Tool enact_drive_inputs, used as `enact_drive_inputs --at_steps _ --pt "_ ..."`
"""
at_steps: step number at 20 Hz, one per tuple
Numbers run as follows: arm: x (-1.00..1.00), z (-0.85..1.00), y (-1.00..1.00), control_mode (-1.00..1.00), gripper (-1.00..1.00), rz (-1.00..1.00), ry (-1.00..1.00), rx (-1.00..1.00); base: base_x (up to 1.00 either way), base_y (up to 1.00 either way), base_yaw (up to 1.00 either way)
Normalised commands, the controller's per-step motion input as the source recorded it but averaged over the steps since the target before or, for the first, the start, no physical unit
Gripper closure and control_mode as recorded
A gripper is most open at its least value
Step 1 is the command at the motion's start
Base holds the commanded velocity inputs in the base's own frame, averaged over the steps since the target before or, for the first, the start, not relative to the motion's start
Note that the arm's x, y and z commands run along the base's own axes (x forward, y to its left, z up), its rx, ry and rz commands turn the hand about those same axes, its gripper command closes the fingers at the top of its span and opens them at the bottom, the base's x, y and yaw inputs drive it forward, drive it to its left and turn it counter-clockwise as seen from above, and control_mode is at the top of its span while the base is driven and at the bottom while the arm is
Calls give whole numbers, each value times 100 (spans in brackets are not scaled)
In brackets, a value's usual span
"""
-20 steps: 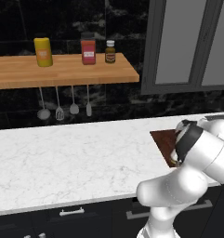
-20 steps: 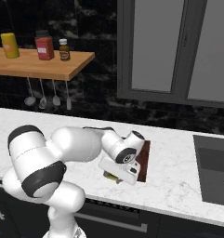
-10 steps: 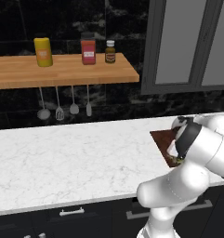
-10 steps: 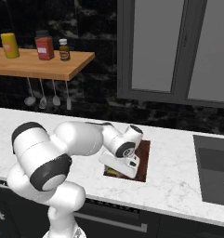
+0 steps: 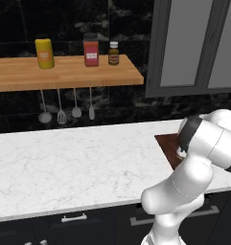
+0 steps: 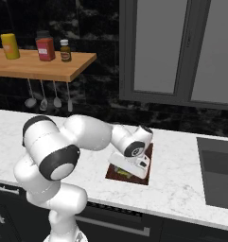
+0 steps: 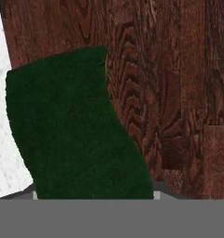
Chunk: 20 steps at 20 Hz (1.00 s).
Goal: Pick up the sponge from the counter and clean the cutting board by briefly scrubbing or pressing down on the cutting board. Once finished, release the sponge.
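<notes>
— On the cutting board (image 7: pixel 178 93), what lies there?
— The sponge (image 7: pixel 71 125), dark green face up, by the board's edge next to the white table (image 7: pixel 2 139).
— And the jaws?
— Low over the board; open or closed, I cannot tell.

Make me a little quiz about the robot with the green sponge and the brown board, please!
1. True or false: the dark green wavy sponge is over the flat dark reddish-brown wooden cutting board.
2. How many jars and bottles stand on the orange-brown wooden shelf in the right base view? A) one B) three C) six
3. Fill in: the cutting board lies on the white marble-patterned ______.

Key:
1. True. The hand view shows the sponge in front of the board's wood grain, near the board's edge.
2. B: a yellow jar, a red jar and a small brown bottle.
3. counter.
</notes>
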Motion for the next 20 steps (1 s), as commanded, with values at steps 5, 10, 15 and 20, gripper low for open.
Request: enact_drive_inputs --at_steps 5,10,15,20 --pt "59 -2 -19 -100 100 0 3 0 0 0 0" --pt "66 -6 -11 -100 100 0 1 -2 0 0 0" --pt "59 -10 -10 -100 100 -1 0 -4 0 0 0" --pt "55 -13 -10 -100 100 0 0 -2 0 0 0"
